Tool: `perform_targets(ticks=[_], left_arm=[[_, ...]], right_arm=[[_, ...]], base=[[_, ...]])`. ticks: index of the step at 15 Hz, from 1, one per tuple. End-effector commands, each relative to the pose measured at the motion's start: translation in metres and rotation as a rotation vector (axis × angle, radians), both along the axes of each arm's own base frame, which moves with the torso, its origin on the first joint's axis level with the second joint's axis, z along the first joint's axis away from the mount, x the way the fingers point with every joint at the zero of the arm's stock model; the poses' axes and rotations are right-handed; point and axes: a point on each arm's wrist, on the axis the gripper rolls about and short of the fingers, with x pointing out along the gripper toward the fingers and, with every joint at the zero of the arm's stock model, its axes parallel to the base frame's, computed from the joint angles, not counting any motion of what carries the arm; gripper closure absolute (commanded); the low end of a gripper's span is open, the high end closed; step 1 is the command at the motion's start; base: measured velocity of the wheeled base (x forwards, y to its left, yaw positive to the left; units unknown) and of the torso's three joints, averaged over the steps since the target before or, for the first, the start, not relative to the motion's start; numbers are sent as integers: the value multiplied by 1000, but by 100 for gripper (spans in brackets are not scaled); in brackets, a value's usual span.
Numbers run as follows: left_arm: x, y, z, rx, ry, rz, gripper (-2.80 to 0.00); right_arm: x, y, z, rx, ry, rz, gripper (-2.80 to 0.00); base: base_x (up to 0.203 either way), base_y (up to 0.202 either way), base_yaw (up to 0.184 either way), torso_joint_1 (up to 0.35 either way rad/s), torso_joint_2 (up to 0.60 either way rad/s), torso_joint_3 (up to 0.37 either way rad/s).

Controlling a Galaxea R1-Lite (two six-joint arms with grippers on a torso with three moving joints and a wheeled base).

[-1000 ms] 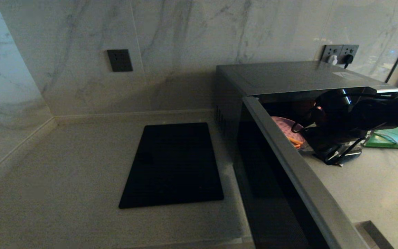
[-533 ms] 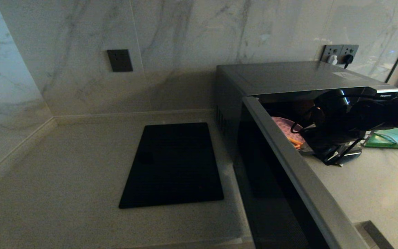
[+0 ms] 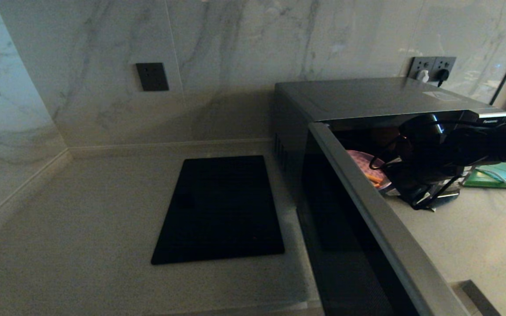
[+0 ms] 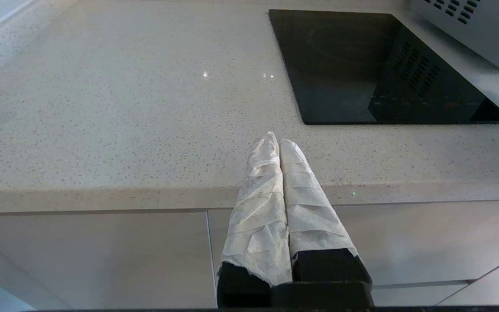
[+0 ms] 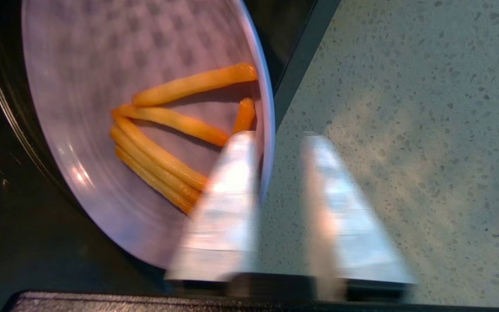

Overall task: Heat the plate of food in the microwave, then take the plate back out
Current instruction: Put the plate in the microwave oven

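Note:
The microwave point(image 3: 367, 96) stands at the right with its door point(image 3: 367, 210) swung open toward me. Inside its mouth lies the lavender plate of food point(image 3: 363, 161), its near rim jutting over the front sill. The right wrist view shows the plate point(image 5: 102, 86) holding several orange sticks point(image 5: 167, 156). My right gripper point(image 5: 277, 135) is open and straddles the plate's rim, one finger over the plate, the other outside above the counter. My left gripper point(image 4: 279, 138), wrapped in white tape, is shut on nothing and hangs at the counter's front edge.
A flat black cooktop panel point(image 3: 220, 208) is set into the speckled counter left of the microwave. A green board point(image 3: 505, 173) lies at the far right behind my right arm point(image 3: 464, 145). Wall sockets point(image 3: 431, 68) sit above the microwave.
My right gripper has begun to open, with my right wrist staying in place. The left arm has not moved.

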Motion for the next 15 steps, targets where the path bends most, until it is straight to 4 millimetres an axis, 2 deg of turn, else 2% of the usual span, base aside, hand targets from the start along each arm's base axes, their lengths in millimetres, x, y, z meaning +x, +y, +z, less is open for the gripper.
perform_targets(ticks=[1, 6, 10, 15], left_arm=[[0, 0, 0, 0, 0, 1, 0], [0, 0, 0, 0, 1, 1, 0], [0, 0, 0, 0, 0, 1, 0], [0, 0, 0, 0, 1, 1, 0]], right_arm=[[0, 0, 0, 5, 0, -4, -280], [-2, -1, 6, 4, -16, -6, -280], [-13, -4, 28, 6, -66, -13, -280], [-26, -10, 44, -16, -96, -43, -280]], base=[[0, 0, 0, 0, 0, 0], [0, 0, 0, 0, 0, 0], [0, 0, 0, 0, 0, 0], [0, 0, 0, 0, 0, 0]])
